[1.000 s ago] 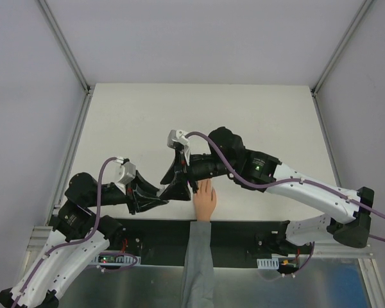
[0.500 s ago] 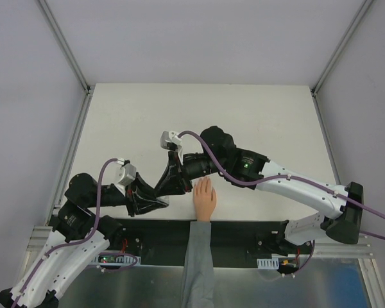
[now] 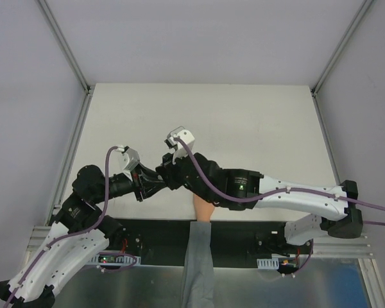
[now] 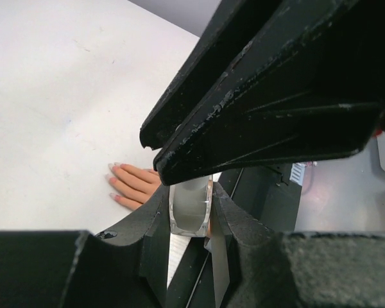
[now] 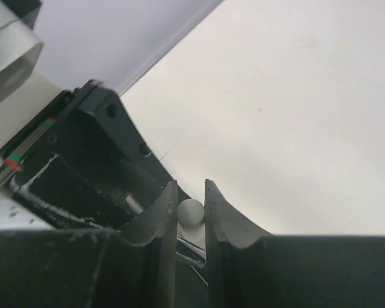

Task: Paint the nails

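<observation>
A small peach hand (image 3: 203,210) with a grey sleeve (image 3: 196,256) lies palm down at the table's near edge, partly hidden by my right arm. In the left wrist view the hand (image 4: 140,183) shows pale pinkish nails (image 4: 111,181). My left gripper (image 3: 149,185) (image 4: 191,192) is shut on a small clear grey polish bottle (image 4: 191,215). My right gripper (image 3: 162,174) (image 5: 191,189) meets it from the right, left of the hand, shut on a white ball-topped cap (image 5: 191,212). The right gripper's black body (image 4: 276,83) fills the upper left wrist view.
The white table (image 3: 244,115) is bordered by grey walls and metal frame rails (image 3: 67,45). A black strip (image 3: 244,234) runs along the near edge beside the sleeve. The left gripper's housing (image 5: 83,160) fills the left of the right wrist view.
My right gripper has moved forward, away from the hand's fingers, beside the left gripper. My left gripper has shifted forward with it. The hand has stayed put.
</observation>
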